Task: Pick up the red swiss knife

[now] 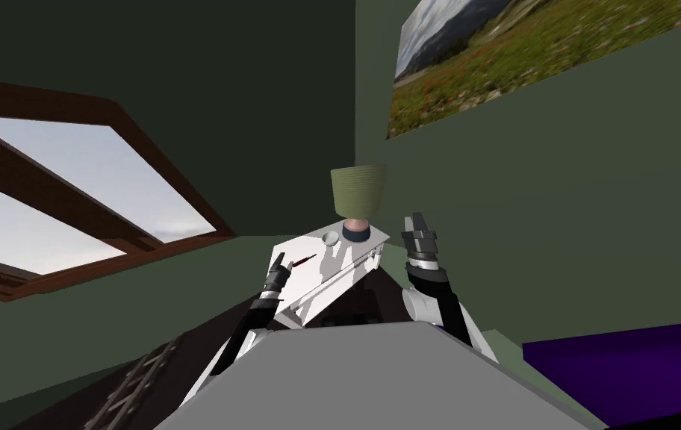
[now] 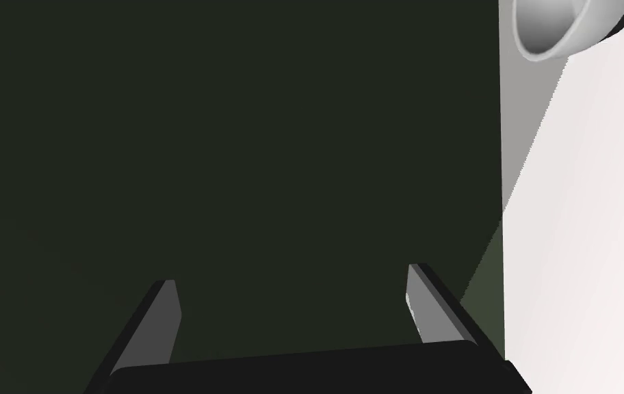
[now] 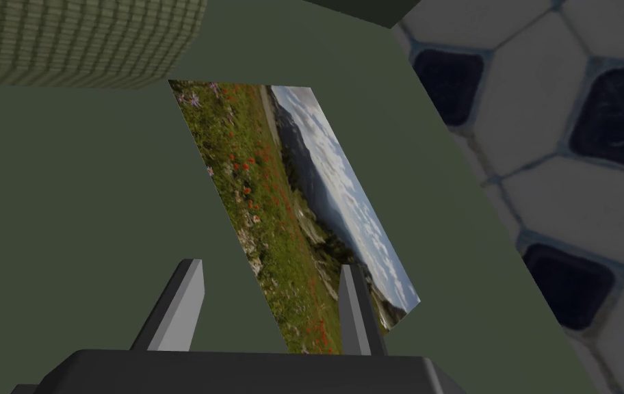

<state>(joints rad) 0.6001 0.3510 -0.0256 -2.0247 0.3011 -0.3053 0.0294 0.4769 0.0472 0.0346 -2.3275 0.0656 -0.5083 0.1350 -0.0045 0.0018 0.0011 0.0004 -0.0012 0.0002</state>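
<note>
A: Left side first?

B: Left tool (image 1: 281, 258) (image 2: 291, 274) hangs at the left edge of the white table (image 1: 309, 282) (image 2: 591, 239). Fingers spread, nothing between them. They face a dark green wall (image 2: 235, 137).

A: The knife?

B: Red swiss knife (image 1: 303, 261) lies flat on the table, just right of the left tool's tip. Apart from it, as far as I can tell. Not gripped.

A: Further right?

B: Small white bowl (image 1: 331, 238) (image 2: 550, 27) on the table, beyond the knife. Next to it, at the far corner, a lamp (image 1: 358, 192) with a green ribbed shade.

A: Right arm?

B: Right tool (image 1: 415, 219) (image 3: 272, 264) is raised beside the lamp, off the table's right edge. Fingers apart, empty.
</note>
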